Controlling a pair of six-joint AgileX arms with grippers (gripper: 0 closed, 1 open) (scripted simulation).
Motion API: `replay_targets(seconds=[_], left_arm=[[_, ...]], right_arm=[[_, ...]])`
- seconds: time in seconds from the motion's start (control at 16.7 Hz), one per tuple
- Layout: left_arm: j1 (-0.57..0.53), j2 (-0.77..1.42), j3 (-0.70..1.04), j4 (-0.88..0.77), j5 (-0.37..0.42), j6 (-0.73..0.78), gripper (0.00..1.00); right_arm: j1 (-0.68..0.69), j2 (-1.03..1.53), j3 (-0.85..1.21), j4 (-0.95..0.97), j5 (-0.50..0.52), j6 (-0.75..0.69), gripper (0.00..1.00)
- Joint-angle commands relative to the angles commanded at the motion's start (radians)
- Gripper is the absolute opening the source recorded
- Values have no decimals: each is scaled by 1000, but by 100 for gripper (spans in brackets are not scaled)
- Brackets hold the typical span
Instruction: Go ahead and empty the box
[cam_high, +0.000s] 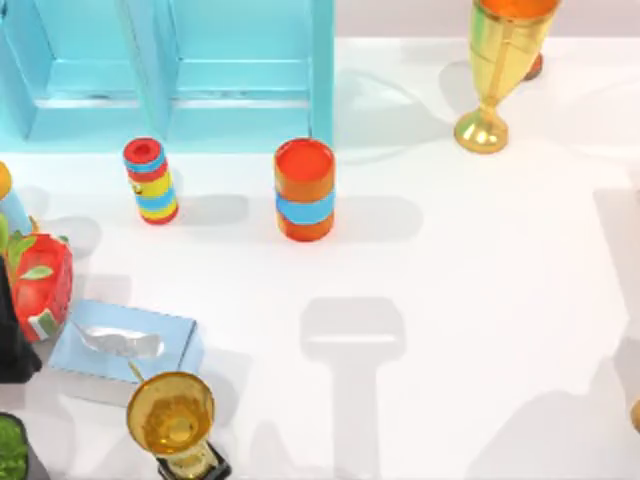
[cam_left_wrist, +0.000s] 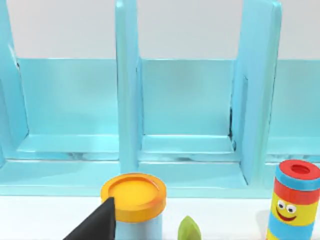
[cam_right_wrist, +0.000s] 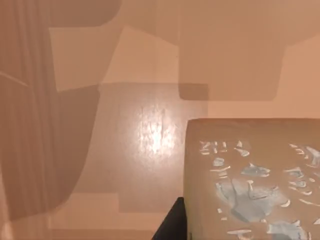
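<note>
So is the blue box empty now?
Looks empty. The blue box has bare compartments in the left wrist view, and both cans, striped and orange, stand upright on the table outside it.

No words, brands or numbers can be read anywhere. The one sign is a cartoon face (two eyes and a smile) on the yellow band of the striped cylinder (cam_left_wrist: 294, 202), just beside the blue box (cam_left_wrist: 150, 150). The tan block (cam_right_wrist: 255, 180) carries worn pale-blue flecks, not legible as letters

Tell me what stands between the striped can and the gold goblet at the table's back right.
In the top view, the orange can stands between the striped can and the gold goblet.
</note>
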Motion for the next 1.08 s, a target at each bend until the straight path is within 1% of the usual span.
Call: replay_targets(seconds=[0.18, 0.3, 0.42, 0.78, 0.9, 1.08], left_arm=[[0, 0, 0, 0, 0, 0, 100], [0, 0, 0, 0, 0, 0, 100], [0, 0, 0, 0, 0, 0, 100], [0, 0, 0, 0, 0, 0, 100], [0, 0, 0, 0, 0, 0, 100], [0, 0, 0, 0, 0, 0, 100]], right_arm=[[-4, -34, 125, -180, 0, 0, 0], [-5, -56, 188, -252, 0, 2, 0], [-4, -71, 215, -281, 0, 3, 0], [12, -64, 216, -275, 1, 18, 0], [67, -49, 224, -256, 5, 72, 0], [227, -9, 233, -211, 13, 222, 0]])
